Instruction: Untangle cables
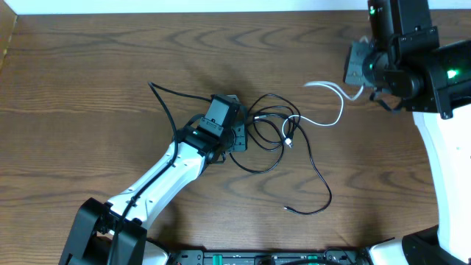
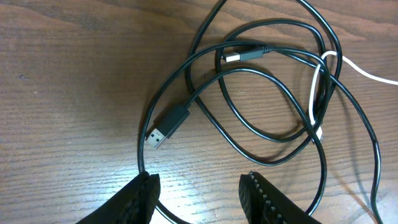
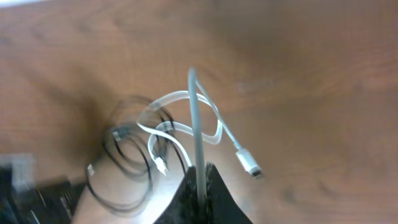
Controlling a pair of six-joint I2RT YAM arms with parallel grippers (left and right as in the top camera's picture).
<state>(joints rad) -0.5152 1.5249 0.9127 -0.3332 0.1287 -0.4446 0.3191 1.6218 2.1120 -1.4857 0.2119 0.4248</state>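
The black cable (image 1: 274, 121) lies in overlapping loops at the table's middle, and one long strand trails to a plug near the front (image 1: 288, 209). In the left wrist view its USB plug (image 2: 166, 127) lies on the wood. The white cable (image 1: 337, 110) crosses the black loops (image 2: 317, 93) and rises to my right gripper (image 1: 362, 90), which is shut on it (image 3: 200, 177). Its white plug (image 3: 249, 163) hangs loose. My left gripper (image 2: 199, 202) stands open just left of the loops. A black strand (image 2: 144, 155) runs in beside its left finger (image 2: 140, 199).
The dark wooden table (image 1: 88, 66) stretches wide to the left and back. The right arm's white base (image 1: 449, 169) stands along the right edge. The left arm (image 1: 162, 177) reaches in from the front left.
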